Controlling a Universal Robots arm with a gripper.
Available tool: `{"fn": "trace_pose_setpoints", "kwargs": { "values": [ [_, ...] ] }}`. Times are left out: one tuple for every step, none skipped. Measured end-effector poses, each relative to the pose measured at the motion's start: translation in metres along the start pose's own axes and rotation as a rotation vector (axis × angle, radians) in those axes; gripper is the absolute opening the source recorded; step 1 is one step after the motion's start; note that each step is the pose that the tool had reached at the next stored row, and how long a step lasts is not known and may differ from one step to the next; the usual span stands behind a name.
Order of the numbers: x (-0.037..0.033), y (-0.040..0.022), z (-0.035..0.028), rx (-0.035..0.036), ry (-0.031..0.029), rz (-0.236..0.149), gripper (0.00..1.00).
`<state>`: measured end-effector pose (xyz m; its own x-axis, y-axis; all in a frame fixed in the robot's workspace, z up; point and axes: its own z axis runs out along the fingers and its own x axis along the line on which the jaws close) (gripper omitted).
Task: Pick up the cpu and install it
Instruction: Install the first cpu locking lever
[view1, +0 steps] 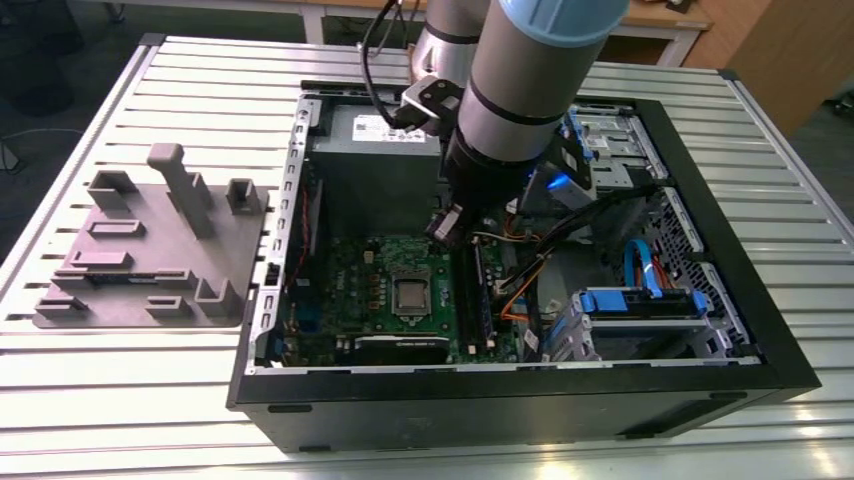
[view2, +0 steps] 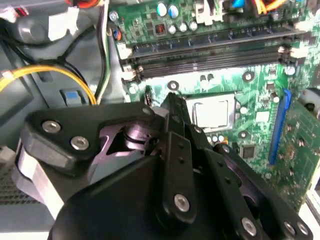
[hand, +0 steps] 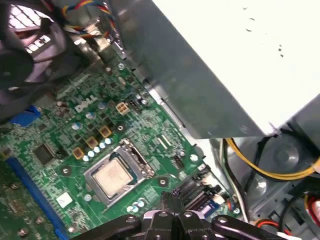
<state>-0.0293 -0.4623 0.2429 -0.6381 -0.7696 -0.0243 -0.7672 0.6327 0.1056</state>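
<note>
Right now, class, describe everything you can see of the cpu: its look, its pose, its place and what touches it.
The cpu is a small, flat square chip with a pale silvery, matte metal top. It lies level inside the socket's metal frame, which borders it on all sides, on the green motherboard. The exterior view and both wrist views show it seated there. The gripper hangs close beside it and appears not to touch it.

An open black computer case (view1: 534, 400) lies on a slatted metal bench (view1: 134, 400). Inside the case sit a green motherboard (view1: 360, 285), a grey power supply (view1: 374, 180) against the case's far wall, and blue drive brackets (view1: 641, 300) at the exterior view's right. A grey moulded tray (view1: 147, 250) rests just beside the case, on the exterior view's left.
</note>
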Motion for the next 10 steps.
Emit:
{"fn": "trace_pose_setpoints", "kwargs": {
  "values": [
    [-0.0019, -0.0004, 0.0, 0.0005, 0.0007, 0.0, 0.1],
    [-0.0035, -0.0001, 0.0001, 0.0009, 0.0013, 0.0, 0.1],
    [-0.0053, 0.0009, 0.0004, 0.0013, 0.0017, 0.0, 0.1],
    [-0.007, 0.002, 0.0006, 0.0015, 0.0019, 0.0, 0.1],
    [-0.0089, 0.0032, 0.001, 0.0016, 0.0021, 0.0, 0.1],
    [-0.011, 0.0048, 0.0014, 0.0018, 0.0023, 0.0, 0.1],
    [-0.0126, 0.006, 0.0018, 0.0019, 0.0023, 0.0, 0.1],
    [-0.0132, 0.0064, 0.0022, 0.0019, 0.0023, 0.0, 0.1],
    [-0.0134, 0.0068, 0.0026, 0.0018, 0.0022, 0.0, 0.1],
    [-0.013, 0.0075, 0.0031, 0.0018, 0.0021, 0.0, 0.1]
  ]
}}
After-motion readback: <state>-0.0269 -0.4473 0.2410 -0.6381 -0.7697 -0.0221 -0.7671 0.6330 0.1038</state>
